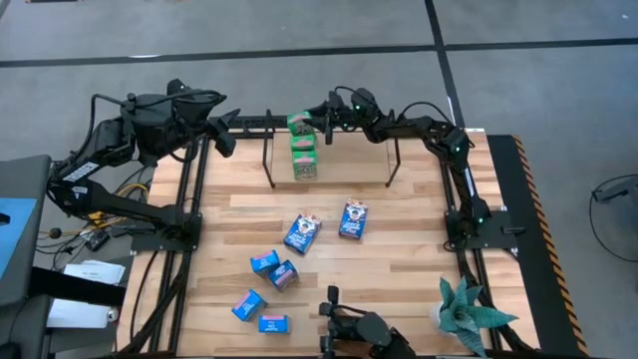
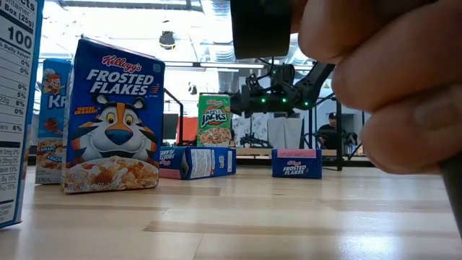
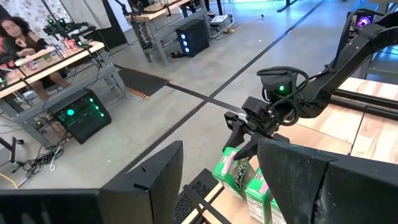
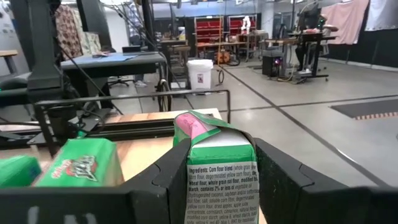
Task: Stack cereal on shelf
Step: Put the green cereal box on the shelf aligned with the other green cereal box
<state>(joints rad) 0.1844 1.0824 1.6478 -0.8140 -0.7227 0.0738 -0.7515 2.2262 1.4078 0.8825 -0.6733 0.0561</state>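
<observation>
Green cereal box [image 4: 221,171] clamped between the right gripper [image 4: 217,180] fingers, at the shelf's [image 1: 369,150] rear edge.
Long axis apparently upright, opened flaps uppermost; two green boxes [image 1: 303,160] stand in a row just beside it.

On the shelf [image 1: 329,160], at its left end: three cereal boxes in a row [image 1: 302,146], front to back, the rearmost [image 1: 298,123] clamped in the right gripper [image 1: 321,124]. Left of the shelf, well apart: the left gripper [image 1: 221,140], holding nothing. In front of the shelf, on the table [image 1: 399,259]: two boxes side by side [image 1: 327,226]. Farther forward and left of the shelf: four more boxes in a loose cluster [image 1: 265,294]. Right front corner, far from the shelf: a plant [image 1: 467,311].
</observation>
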